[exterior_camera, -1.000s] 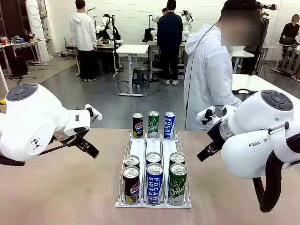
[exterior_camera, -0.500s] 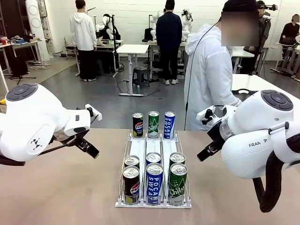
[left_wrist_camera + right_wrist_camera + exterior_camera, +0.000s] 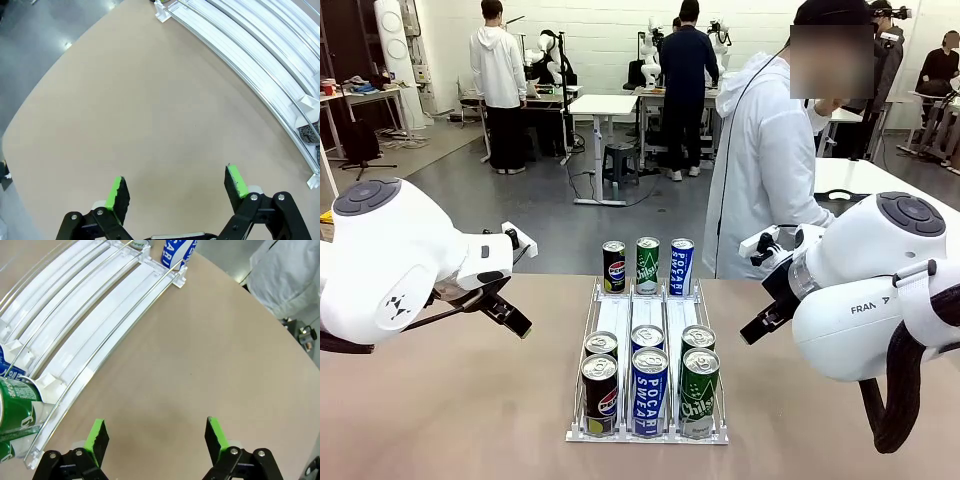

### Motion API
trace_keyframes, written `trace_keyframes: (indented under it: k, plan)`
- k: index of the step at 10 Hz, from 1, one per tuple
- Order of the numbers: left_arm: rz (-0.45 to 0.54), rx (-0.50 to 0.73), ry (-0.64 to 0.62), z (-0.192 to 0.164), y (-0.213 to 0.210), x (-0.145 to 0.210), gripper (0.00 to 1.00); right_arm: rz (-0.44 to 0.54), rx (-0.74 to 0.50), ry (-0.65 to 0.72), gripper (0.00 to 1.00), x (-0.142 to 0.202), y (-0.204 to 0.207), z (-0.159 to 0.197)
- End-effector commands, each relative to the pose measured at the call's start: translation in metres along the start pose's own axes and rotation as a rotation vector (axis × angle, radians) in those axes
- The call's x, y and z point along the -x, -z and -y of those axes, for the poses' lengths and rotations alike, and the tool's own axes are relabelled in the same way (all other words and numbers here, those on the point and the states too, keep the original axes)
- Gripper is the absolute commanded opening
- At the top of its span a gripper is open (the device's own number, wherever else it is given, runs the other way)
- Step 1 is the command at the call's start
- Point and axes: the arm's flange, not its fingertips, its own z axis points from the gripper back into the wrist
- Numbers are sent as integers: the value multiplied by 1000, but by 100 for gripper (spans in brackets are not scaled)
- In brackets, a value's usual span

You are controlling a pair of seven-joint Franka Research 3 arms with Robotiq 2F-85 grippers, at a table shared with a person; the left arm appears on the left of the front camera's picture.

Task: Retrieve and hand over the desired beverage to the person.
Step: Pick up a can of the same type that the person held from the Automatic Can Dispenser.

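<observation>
left gripper (image 3: pixel 176 182) wide open above the surface (image 3: pixel 125 100), right gripper (image 3: pixel 155 429) wide open and empty, can rack (image 3: pixel 616 315) between them, person (image 3: pixel 767 170) beyond the right gripper

Person (image 3: pixel 765 170) is standing at the far side of the table (image 3: pixel 470 400), right of centre, wearing a white hooded jacket and a black cap, body facing picture right.

Nine cans are standing upright in a white three-lane rack (image 3: pixel 647 312) mid-table.
- **Far end, side by side:** Pepsi can (image 3: pixel 613 266), green Chilsung can (image 3: pixel 647 265), blue Pocari can (image 3: pixel 681 266).
- **Near end (two deep per lane):** front Pepsi can (image 3: pixel 599 395), front Pocari Sweat can (image 3: pixel 649 391), front Chilsung can (image 3: pixel 699 392). Second-row cans (image 3: pixel 647 338) are sitting just behind, showing only their tops.
</observation>
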Motion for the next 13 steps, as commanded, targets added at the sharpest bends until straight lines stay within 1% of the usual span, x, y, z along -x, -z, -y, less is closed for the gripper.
trace_keyframes:
  k: [1, 8, 9, 10, 11, 12, 13]
  plan:
    - [0, 0, 0, 0, 0, 0, 100, 0, 0, 0, 100, 0, 0, 0]
    - [0, 0, 0, 0, 0, 0, 100, 0, 0, 0, 100, 0, 0, 0]
    - [45, -75, 57, 6, -39, -8, 100, 45, 57, -2, 100, -7, -39, -6]
    - [59, -119, 112, 7, -79, -22, 100, 79, 81, 1, 100, -17, -84, -11]
    - [38, -130, 137, 4, -113, -37, 100, 55, 91, -20, 100, -27, -128, -13]
    - [27, -133, 165, 4, -150, -55, 100, 55, 107, -6, 100, -40, -175, -13]
    - [38, -158, 181, 4, -177, -70, 100, 76, 147, 23, 100, -50, -210, -9]
